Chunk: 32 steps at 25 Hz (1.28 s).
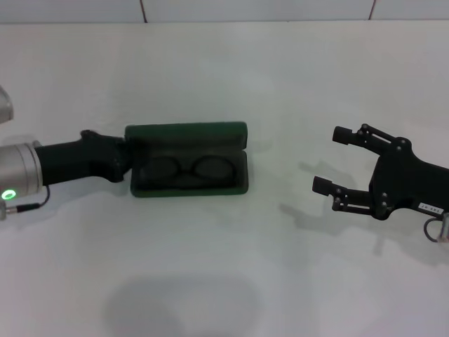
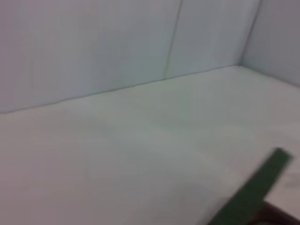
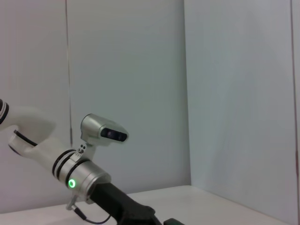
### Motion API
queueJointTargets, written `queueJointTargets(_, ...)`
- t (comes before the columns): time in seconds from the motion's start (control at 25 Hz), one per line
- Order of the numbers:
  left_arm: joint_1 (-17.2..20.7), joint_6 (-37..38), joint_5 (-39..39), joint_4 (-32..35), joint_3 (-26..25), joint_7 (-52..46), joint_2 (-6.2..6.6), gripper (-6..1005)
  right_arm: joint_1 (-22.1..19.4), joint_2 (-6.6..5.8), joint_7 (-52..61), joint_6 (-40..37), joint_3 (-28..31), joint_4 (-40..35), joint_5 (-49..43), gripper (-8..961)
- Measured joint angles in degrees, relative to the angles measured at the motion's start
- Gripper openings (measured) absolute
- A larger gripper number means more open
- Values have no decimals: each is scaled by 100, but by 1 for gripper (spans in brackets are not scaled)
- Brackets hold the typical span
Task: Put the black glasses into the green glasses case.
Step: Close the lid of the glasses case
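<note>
Head camera first: the green glasses case [image 1: 188,161] lay open on the white table [image 1: 224,267], lid raised at the back, and the black glasses [image 1: 186,170] sat inside its dark tray, both lenses showing. The left gripper [image 1: 128,160] reached in from the left and met the case's left end; its fingers ran into the dark case there, so whether they were spread or pressed together could not be told. Over on the right, well apart from the case, the right gripper [image 1: 327,160] hovered above the table with its two fingers spread wide and nothing between them.

Left wrist camera next: mostly bare table [image 2: 117,164] and pale wall panels, with a blurred edge of the green glasses case [image 2: 255,187] cutting across one corner. No fingers showed here, and the glasses were out of sight.

Right wrist camera last: it looked across at the left arm [image 3: 70,173], a white and silver limb with a green light glowing on its wrist and a camera mounted above. A sliver of the green glasses case [image 3: 172,221] peeked in at the frame's edge beside the arm's black end.
</note>
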Motion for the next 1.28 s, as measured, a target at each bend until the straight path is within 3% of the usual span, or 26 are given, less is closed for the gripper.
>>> queueJointTargets(0.04, -5, -96, 10, 45, 0, 3, 0, 37, 15, 0, -1, 10, 1, 7, -3, 874)
queueJointTargets(0.48, -230, -596, 52, 135, -4, 18, -47, 39, 38, 18, -4, 0, 7, -20, -3, 876)
queueJointTargets(0.6, -192, -384, 55, 155, -10, -65, -40, 40, 38, 23, -5, -2, 8, -20, 5, 875)
queueJointTargets(0.92, 52, 954, -69, 209, -103, -803, 122, 41, 6, 21, -13, -24, 116, 28, 21, 874)
queueJointTargets(1.12, 110, 1038, -607, 425, -278, -1543, -35, 42, -30, 45, -15, 29, 166, 40, 2, 873)
queueJointTargets(1.28, -161, 580, -227, 872, -210, -2127, -254, 43, -19, 49, -21, 160, 140, 122, -91, 873)
